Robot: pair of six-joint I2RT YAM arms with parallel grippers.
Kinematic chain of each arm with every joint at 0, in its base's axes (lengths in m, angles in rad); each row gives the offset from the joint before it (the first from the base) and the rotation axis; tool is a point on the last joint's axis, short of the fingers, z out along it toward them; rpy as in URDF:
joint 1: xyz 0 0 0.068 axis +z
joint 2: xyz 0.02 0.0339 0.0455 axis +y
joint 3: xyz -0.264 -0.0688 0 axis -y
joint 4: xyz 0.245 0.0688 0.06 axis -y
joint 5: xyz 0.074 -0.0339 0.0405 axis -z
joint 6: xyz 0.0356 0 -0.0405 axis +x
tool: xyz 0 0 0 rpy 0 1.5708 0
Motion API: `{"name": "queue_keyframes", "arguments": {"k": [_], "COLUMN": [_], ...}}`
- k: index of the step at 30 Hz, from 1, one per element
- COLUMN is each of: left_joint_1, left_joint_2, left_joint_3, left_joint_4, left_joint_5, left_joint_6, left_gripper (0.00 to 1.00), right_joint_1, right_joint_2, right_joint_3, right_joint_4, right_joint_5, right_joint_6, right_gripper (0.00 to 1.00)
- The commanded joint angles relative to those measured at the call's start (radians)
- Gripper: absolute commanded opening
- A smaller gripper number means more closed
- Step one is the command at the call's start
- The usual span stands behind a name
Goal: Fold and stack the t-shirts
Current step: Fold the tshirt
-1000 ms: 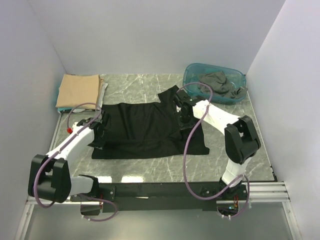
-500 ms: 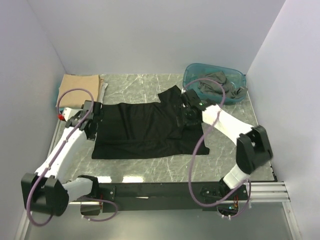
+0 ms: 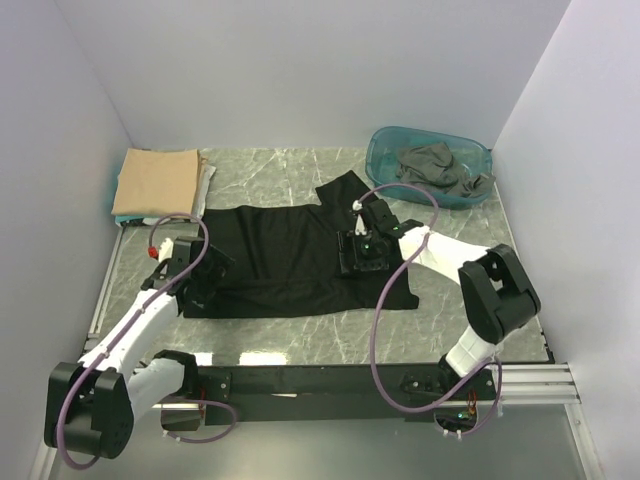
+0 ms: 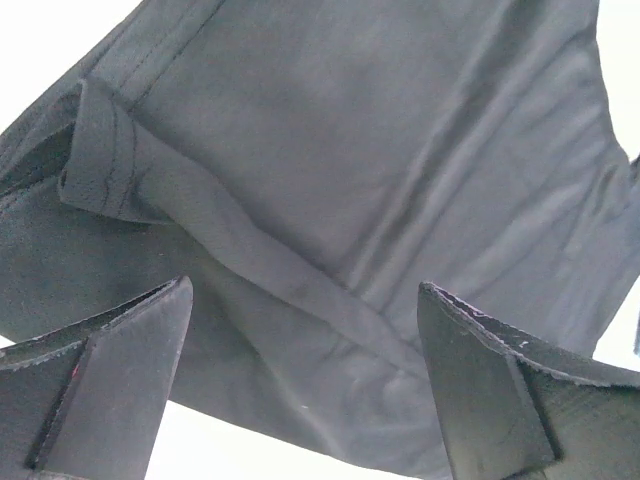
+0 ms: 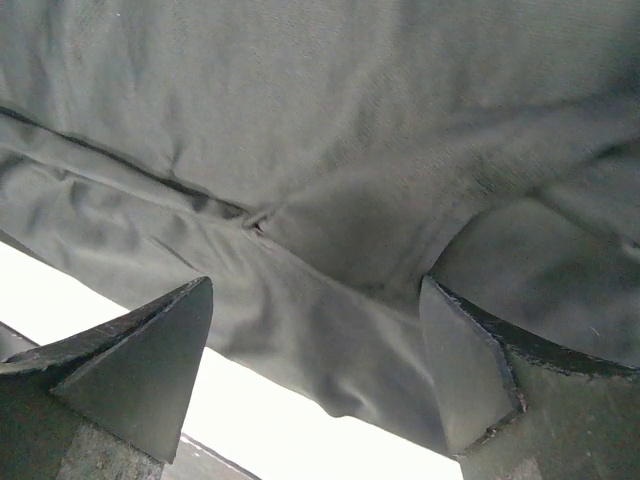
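Risk: pinching only top layer, fold going crooked. Tan t-shirt [image 3: 155, 180] lying folded, upper left. Left gripper [image 3: 203, 280] hovering over left edge of black t-shirt [image 3: 285, 262], mid frame, arm stretching forward, fingers spread. Right gripper [image 3: 360, 258] pointing down on shirt's right part, fingers spread. Grey t-shirt [image 3: 432, 165] sitting in teal tub [image 3: 375, 155], upper right.

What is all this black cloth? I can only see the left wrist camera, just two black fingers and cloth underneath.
Observer: It's a black t-shirt, spread flat on a marble table.
Operator: Where's the other arm?
Observer: The right gripper is over the right side of that shirt, with its fingers open.
Operator: Are there more shirts?
Observer: Yes, a folded tan shirt lies at the table's far left corner.
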Motion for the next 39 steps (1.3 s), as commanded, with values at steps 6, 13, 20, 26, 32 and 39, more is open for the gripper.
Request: {"name": "queue_keyframes", "arguments": {"k": [6, 13, 20, 26, 32, 39], "left_joint_1": [0.002, 0.003, 0.003, 0.002, 0.002, 0.002], "left_joint_2": [0.013, -0.050, -0.104, -0.089, 0.091, 0.211], "left_joint_3": [-0.012, 0.009, 0.028, 0.009, 0.035, 0.025], "left_joint_4": [0.039, -0.023, -0.084, 0.008, 0.118, 0.192], "left_joint_5": [-0.006, -0.069, -0.087, -0.021, 0.054, 0.042], "left_joint_6": [0.035, 0.045, 0.053, 0.078, 0.113, 0.119], "left_gripper": [0.99, 0.99, 0.99, 0.99, 0.99, 0.99], "right_joint_1": [0.019, 0.019, 0.018, 0.015, -0.024, -0.050], "right_joint_2": [0.076, 0.129, 0.175, 0.083, -0.074, -0.104], "right_joint_3": [0.046, 0.089, 0.246, 0.216, 0.024, -0.143], "right_joint_4": [0.121, 0.234, 0.248, 0.156, 0.069, 0.030], "right_joint_5": [-0.087, -0.119, -0.090, 0.060, 0.145, 0.176], "right_joint_6": [0.041, 0.139, 0.154, 0.115, 0.123, 0.138], "right_gripper": [0.91, 0.91, 0.92, 0.92, 0.92, 0.93]}}
